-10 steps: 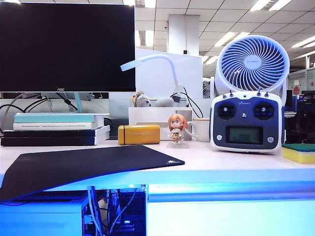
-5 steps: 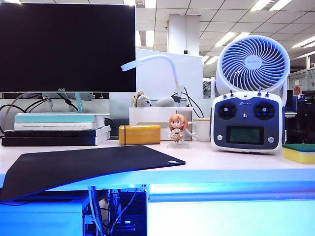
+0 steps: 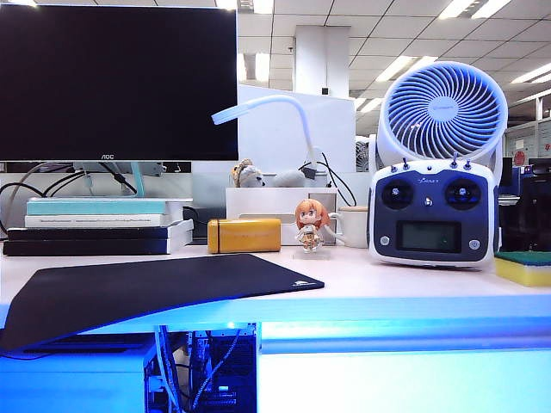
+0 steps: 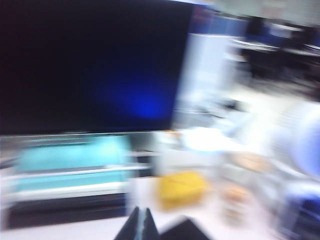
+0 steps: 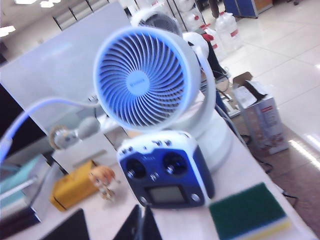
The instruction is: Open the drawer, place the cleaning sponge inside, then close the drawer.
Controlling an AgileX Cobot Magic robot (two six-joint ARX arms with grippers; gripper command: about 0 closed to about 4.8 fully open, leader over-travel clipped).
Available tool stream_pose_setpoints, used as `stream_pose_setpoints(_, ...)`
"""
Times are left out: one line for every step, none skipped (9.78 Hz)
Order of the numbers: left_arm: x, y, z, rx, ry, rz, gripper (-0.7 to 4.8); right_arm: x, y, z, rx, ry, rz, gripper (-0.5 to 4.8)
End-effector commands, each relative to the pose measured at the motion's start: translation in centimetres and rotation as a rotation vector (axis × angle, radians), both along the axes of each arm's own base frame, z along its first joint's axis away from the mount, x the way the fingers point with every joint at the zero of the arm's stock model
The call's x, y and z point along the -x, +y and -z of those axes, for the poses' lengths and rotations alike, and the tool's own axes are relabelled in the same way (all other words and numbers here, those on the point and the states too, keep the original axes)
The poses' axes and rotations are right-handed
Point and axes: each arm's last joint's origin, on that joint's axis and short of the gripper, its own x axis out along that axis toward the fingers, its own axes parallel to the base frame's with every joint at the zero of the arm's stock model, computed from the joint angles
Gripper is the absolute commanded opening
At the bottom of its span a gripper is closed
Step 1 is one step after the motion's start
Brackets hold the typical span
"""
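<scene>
The cleaning sponge (image 3: 523,267), yellow with a dark green top, lies at the desk's far right edge; the right wrist view shows the sponge (image 5: 248,210) beside the blue controller. The drawer (image 3: 405,379) is the blue-lit white panel under the desktop, and it is closed. Neither arm shows in the exterior view. In the right wrist view my right gripper (image 5: 141,226) hovers over the desk in front of the controller, its dark fingers pressed together and empty. The left wrist view is blurred; my left gripper (image 4: 141,226) points level across the desk toward the books, fingers together with nothing between them.
On the desk stand a black monitor (image 3: 116,82), stacked books (image 3: 95,225), a mustard-yellow case (image 3: 244,235), a small figurine (image 3: 310,225), a blue-white controller (image 3: 430,215) and a fan (image 3: 443,107). A black mouse pad (image 3: 155,288) overhangs the front edge. A cabled computer compartment (image 3: 207,370) sits left of the drawer.
</scene>
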Motion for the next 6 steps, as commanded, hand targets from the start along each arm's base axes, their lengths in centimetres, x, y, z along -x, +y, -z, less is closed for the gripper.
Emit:
stream_pose_setpoints(-1.0,-3.5,-0.6,-0.048,0.098,0.214,-0.05,-1.5,0.3,-0.7,-0.056,-0.027,-0.084,-0.05)
stream_pose_setpoints(-0.5,-6.6,0.1,-0.073,0.155,0.376,-0.05,-3.1,0.7,0.1,-0.057,0.059,-0.196,-0.05)
stream_pose_setpoints(0.3,-8.4,1.0,-0.161,0.2,0.448,-0.05,-4.3,1.1,0.9,-0.067,0.122,-0.312,-0.05)
stream_pose_setpoints(0.6,-9.2,1.5,-0.195,0.235,0.475,-0.05,-5.0,1.3,1.4,-0.075,0.166,-0.354,-0.05)
stream_pose_setpoints(1.1,-10.2,2.0,-0.224,0.279,0.53,-0.05,-5.9,1.4,2.2,-0.118,0.231,-0.391,-0.05)
stream_pose_setpoints(1.4,-11.2,2.4,-0.246,0.299,0.575,-0.05,-7.2,1.5,3.2,-0.208,0.272,-0.382,-0.05)
